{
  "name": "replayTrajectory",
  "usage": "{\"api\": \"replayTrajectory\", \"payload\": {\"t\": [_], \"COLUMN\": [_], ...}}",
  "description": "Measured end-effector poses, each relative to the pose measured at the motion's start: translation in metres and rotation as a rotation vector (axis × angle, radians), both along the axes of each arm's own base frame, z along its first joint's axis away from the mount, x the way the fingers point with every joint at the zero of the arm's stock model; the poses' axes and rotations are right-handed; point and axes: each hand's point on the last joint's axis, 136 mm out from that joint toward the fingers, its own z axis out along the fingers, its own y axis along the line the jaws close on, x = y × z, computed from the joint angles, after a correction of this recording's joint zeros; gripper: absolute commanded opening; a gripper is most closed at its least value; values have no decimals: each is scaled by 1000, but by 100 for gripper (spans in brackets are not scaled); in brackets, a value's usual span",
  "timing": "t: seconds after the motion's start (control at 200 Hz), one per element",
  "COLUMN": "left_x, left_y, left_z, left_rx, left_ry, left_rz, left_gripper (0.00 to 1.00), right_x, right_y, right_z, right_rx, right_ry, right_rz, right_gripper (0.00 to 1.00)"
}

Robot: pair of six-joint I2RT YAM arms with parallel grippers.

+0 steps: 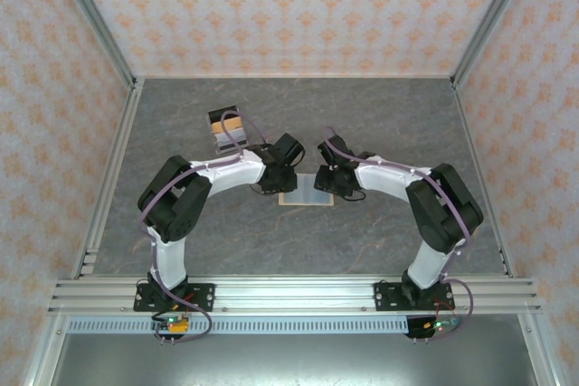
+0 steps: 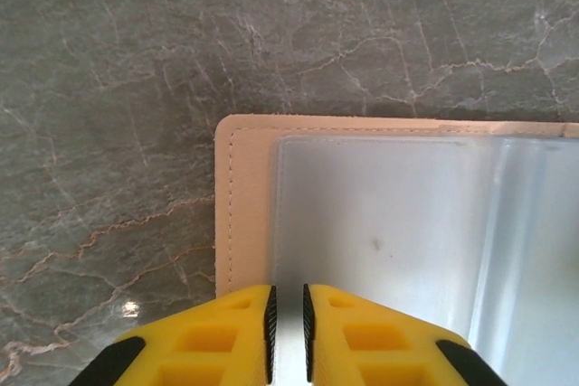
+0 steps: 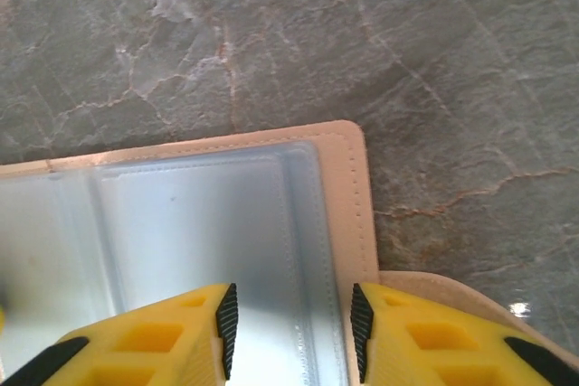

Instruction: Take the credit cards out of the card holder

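While working over holder (image 1: 306,198), noting left gripper (image 2: 288,323) nearly closed, right gripper (image 3: 294,323) half open, neither visibly holding; aiming squarely at pocket edges.

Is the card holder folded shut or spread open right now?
Spread open: the card holder lies flat on the table, its pale blue-grey inner pockets facing up inside the beige border.
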Motion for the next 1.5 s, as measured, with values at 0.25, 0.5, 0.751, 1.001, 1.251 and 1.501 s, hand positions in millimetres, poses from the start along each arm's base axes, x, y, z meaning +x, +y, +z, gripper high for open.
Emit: {"api": "replayTrajectory", "payload": {"t": [0.25,0.5,0.751,1.001,1.251,1.501], "left_x": [-1,-1,-4,-3,0,15], "left_y": [-4,-10,-34,-30,4,76], "left_z": [-1,0,-2,-1,51,160], "left_rx": [-34,-87,-183,-154,-18,136], "left_ry": [20,42,61,50,-74,-387], "left_rz": [5,-11,-69,-93,-93,46], "left_gripper": [4,3,4,8,35,71], "right_x": [1,2,2,2,8,19], "right_y": [3,5,7,8,4,-44], "right_z": [-2,-2,-2,-1,54,162], "right_rx": [6,12,28,30,66,17], "right_ry": [9,14,15,14,-121,-470], "right_rz": [4,6,11,12,10,-92], "right_gripper": [32,31,30,33,68,100]}}
